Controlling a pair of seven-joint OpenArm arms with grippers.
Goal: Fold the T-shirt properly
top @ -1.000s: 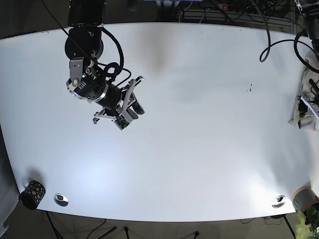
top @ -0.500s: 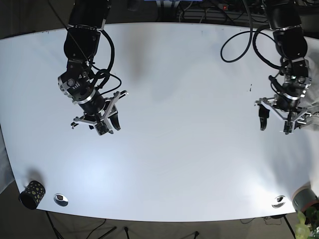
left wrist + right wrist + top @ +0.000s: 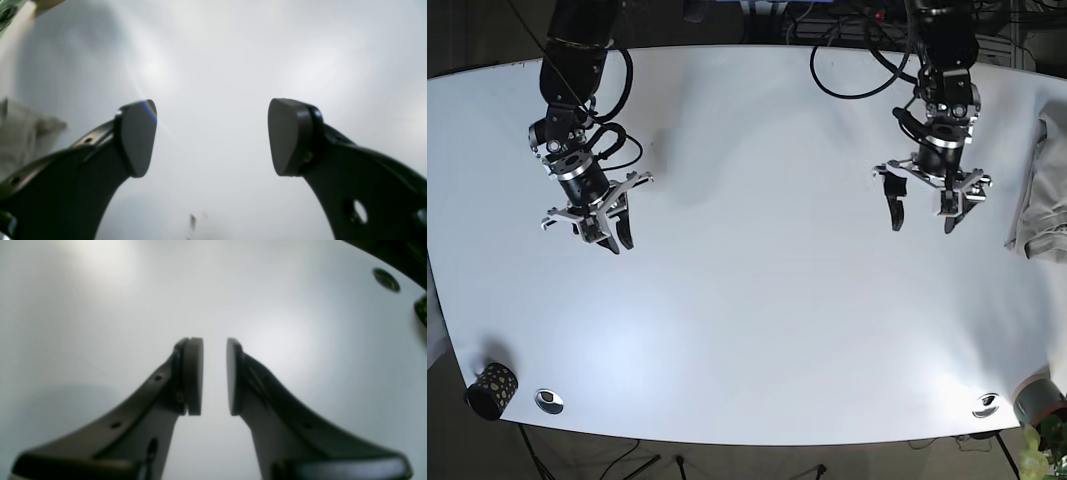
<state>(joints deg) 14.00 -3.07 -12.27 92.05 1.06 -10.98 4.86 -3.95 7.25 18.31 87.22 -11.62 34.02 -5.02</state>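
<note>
A big white table (image 3: 757,330) fills the base view. The T-shirt (image 3: 1039,205) lies bunched up at the side edge of the table, on the left arm's side, and part of it hangs past the picture's edge. The left gripper (image 3: 921,214) hangs over bare table near the shirt but not touching it, and its two black fingers (image 3: 138,136) are wide apart with nothing between them. The right gripper (image 3: 611,234) is well apart on the other side, and its pads (image 3: 193,375) are almost together with only a thin gap, holding nothing. A small dotted cup (image 3: 491,390) sits at the table's near corner. Two round holes (image 3: 549,401) show near the front edge.
</note>
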